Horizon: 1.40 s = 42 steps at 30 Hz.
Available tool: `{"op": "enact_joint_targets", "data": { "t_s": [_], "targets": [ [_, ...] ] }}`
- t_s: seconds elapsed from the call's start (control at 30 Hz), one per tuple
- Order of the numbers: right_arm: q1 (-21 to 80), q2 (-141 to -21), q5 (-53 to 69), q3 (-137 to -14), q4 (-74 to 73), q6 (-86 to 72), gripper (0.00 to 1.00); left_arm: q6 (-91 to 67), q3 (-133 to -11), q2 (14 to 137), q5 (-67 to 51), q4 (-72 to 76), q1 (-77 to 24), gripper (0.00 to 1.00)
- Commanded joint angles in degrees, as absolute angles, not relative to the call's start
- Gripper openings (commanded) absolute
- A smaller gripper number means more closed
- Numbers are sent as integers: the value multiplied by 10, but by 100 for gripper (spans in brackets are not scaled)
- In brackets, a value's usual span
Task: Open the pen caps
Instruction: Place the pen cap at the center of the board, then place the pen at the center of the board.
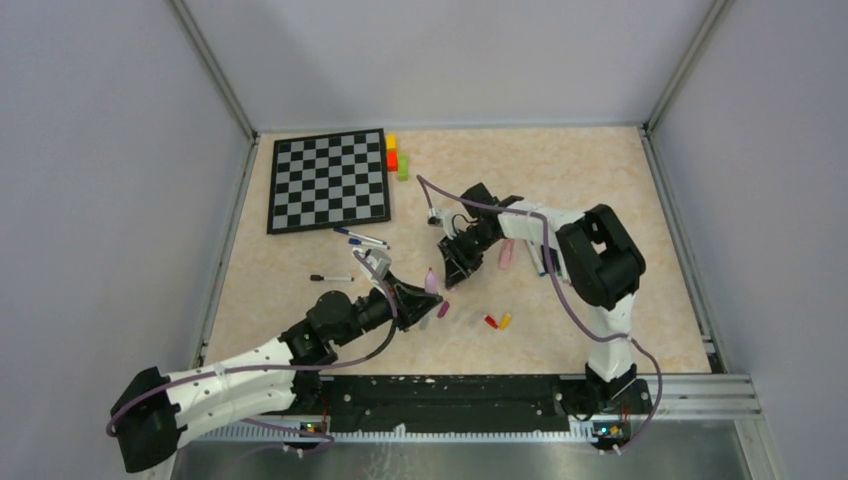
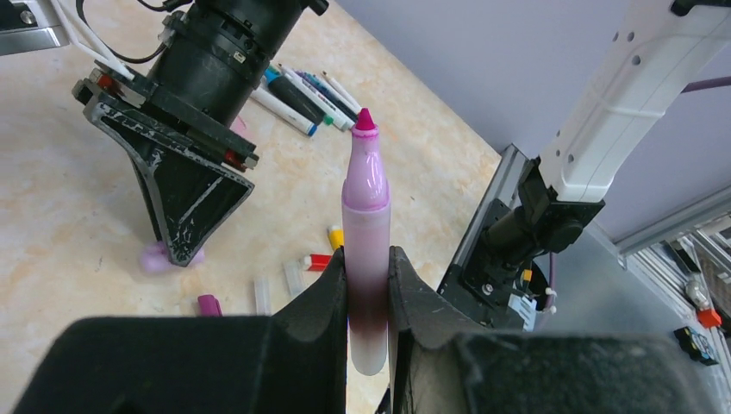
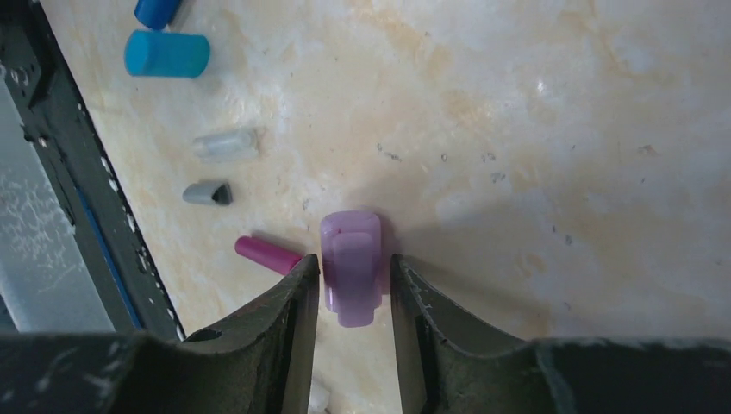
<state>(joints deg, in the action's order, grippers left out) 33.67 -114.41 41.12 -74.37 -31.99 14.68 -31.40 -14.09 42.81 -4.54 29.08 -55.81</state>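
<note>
Overhead view of a beige bench [image 1: 600,180] with a chessboard [image 1: 330,180] at its far left. On the near side of the chessboard, off its near right corner, the left end effector [image 2: 368,259] pinches the lower barrel of a pink highlighter [image 2: 365,185]. The highlighter stands upright with its magenta tip bare. Slightly further right of the chessboard, the right end effector [image 3: 355,263] points down at the bench. Its fingers are slightly spread on either side of the pink cap [image 3: 349,237], which lies on the bench, and a sliver of gap shows along one side of the cap. A magenta cap [image 3: 267,254] lies just beside the pink one, with a grey cap [image 3: 207,192] and a blue cap [image 3: 166,53] near it. A red cap [image 1: 490,321] and a yellow cap [image 1: 505,320] lie together, further from the chessboard. A few thin pens [image 1: 362,239] lie just off the chessboard's near edge
</note>
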Motion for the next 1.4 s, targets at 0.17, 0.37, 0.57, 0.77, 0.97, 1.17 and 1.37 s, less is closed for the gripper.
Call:
{"op": "enact_joint_targets", "data": {
  "t_s": [0.17, 0.37, 0.57, 0.77, 0.97, 1.17, 1.37],
  "targets": [
    [343, -1209, 398, -837, -248, 27, 36, -313, -144, 409, -16, 271, -556, 0],
    [328, -1168, 414, -851, -269, 55, 37, -327, -143, 419, -14, 281, -556, 0],
    [238, -1039, 457, -784, -304, 124, 37, -394, -152, 487, 17, 322, -556, 2],
    [126, -849, 492, -617, -240, 166, 38, -428, -165, 545, 49, 368, -554, 8],
    [5, -710, 521, -502, -144, 131, 52, -447, -225, 609, 45, 339, -506, 0],
    [-59, -681, 533, -475, -123, 112, 52, -532, -345, 751, 60, 234, -424, 0],
    [-74, -689, 535, -477, -131, 113, 52, -474, -551, 918, 42, 121, -365, 0]
  ]
}}
